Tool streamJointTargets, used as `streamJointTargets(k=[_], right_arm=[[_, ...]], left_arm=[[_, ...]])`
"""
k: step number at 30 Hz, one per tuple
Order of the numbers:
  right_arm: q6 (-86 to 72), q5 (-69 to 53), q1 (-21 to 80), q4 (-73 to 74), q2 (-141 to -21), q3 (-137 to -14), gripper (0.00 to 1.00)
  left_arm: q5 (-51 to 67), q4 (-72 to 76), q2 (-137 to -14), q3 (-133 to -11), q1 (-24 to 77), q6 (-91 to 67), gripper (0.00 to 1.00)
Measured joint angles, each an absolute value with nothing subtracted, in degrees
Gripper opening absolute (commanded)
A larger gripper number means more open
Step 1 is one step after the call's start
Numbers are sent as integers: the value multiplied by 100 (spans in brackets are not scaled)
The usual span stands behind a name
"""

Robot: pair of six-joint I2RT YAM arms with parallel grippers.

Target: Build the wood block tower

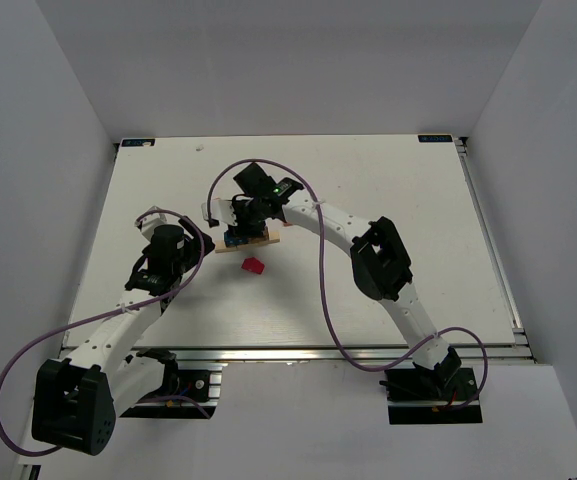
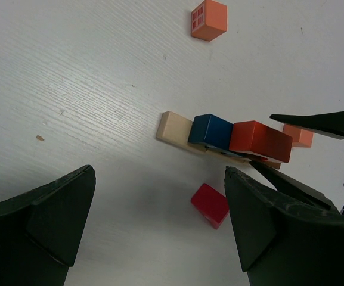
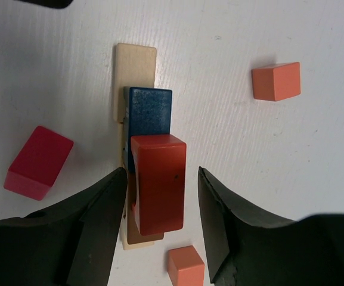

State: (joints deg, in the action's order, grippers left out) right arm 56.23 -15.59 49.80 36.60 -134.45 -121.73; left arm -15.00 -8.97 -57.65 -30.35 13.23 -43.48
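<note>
The wood block tower (image 1: 251, 238) lies mid-table: a pale tan plank (image 3: 135, 65) as base, a blue block (image 3: 150, 110) and a brown block (image 3: 145, 236) on it, and a red-orange arch block (image 3: 158, 182) on top. It also shows in the left wrist view (image 2: 219, 136). My right gripper (image 3: 161, 179) is open and straddles the red-orange block, with a gap at its right finger. My left gripper (image 2: 160, 220) is open and empty, to the left of the tower. A loose red block (image 2: 210, 204) lies near its right finger.
Two small orange cubes lie loose by the tower, one (image 3: 276, 81) to its side and one (image 3: 186, 266) at its end. The loose red block (image 1: 254, 266) lies just in front of the tower. The right gripper's fingers (image 2: 332, 122) show in the left wrist view.
</note>
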Motion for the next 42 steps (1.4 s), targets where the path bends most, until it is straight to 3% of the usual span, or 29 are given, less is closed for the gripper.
streamJointTargets(k=[10, 13, 16, 23, 29, 35, 42], right_arm=[[5590, -1695, 4991, 3474, -13329, -12049, 63], [5566, -1824, 4991, 3221, -12787, -11507, 71], [5468, -1929, 4991, 2724, -11834, -10805, 89], [4790, -1483, 4989, 711, -9817, -8606, 89], [3944, -615, 4860, -154, -9028, -7133, 89], [3328, -375, 4442, -362, -8567, -6265, 89], [3092, -314, 4185, -272, -8541, -6158, 89]], left_arm=[[-1435, -926, -5765, -3039, 1323, -4353, 98], [-1415, -1063, -5765, -3083, 1323, -4397, 98], [-1420, -1238, -5741, -3225, 1326, -4484, 98], [-1769, -1616, -6064, -4005, 1323, -4654, 98], [-1837, -1861, -7631, -5675, 1177, -3929, 98], [-154, -1103, -8971, -6622, 775, -1813, 98], [1566, -1505, -10737, -7822, 491, 753, 95]])
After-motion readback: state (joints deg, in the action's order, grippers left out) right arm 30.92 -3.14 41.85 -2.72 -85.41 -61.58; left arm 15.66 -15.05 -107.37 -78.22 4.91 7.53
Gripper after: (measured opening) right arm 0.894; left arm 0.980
